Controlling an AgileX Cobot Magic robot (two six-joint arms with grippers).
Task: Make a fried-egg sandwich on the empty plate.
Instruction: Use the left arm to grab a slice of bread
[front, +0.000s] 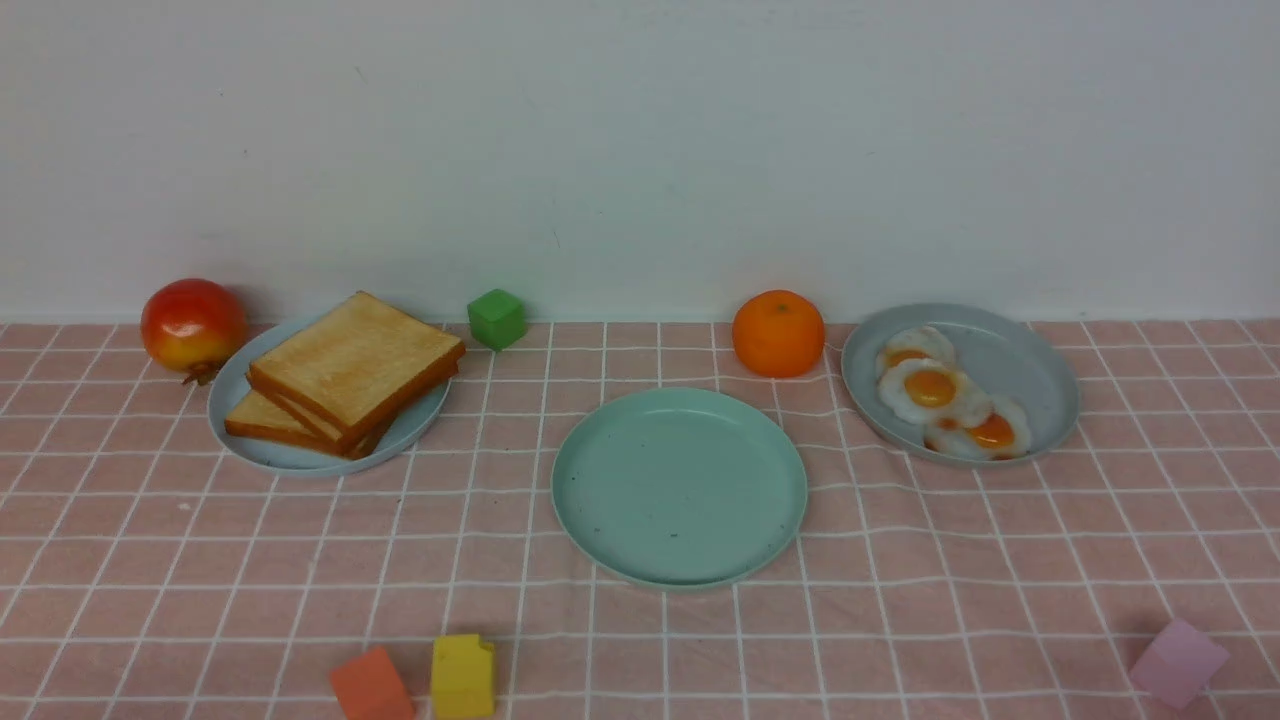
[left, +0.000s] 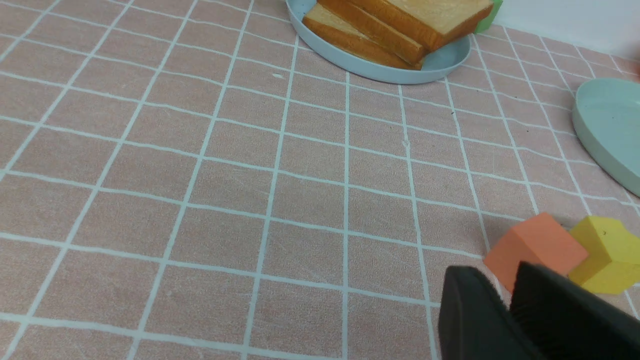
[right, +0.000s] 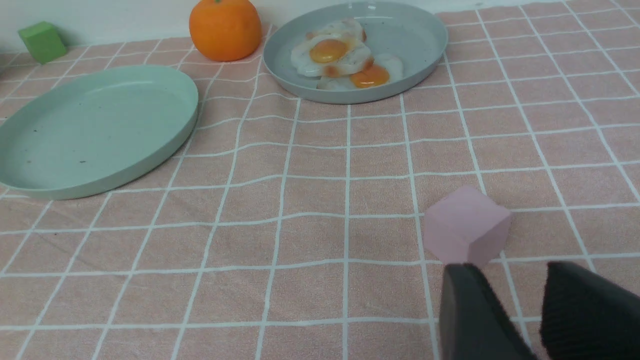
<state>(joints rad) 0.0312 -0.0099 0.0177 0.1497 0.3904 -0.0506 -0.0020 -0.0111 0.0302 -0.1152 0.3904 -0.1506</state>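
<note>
No readable text, label, brand, number or sign in any of the three views. Plain faces on the green block (front: 497, 318) at upper centre-left and the yellow block (front: 463, 676) at the bottom edge (only tiny dark speckles on the mint-green plate (front: 680, 490), no lettering).

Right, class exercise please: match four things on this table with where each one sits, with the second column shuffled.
Column A
1. bread slices
2. fried eggs
3. orange
4. pink cube

Column B
a. on the grey plate
b. on the cloth at the near edge, robot's right
c. stacked on the pale blue plate
d. on the cloth, just left of the grey plate

Pairs: 1-c, 2-a, 3-d, 4-b
</note>
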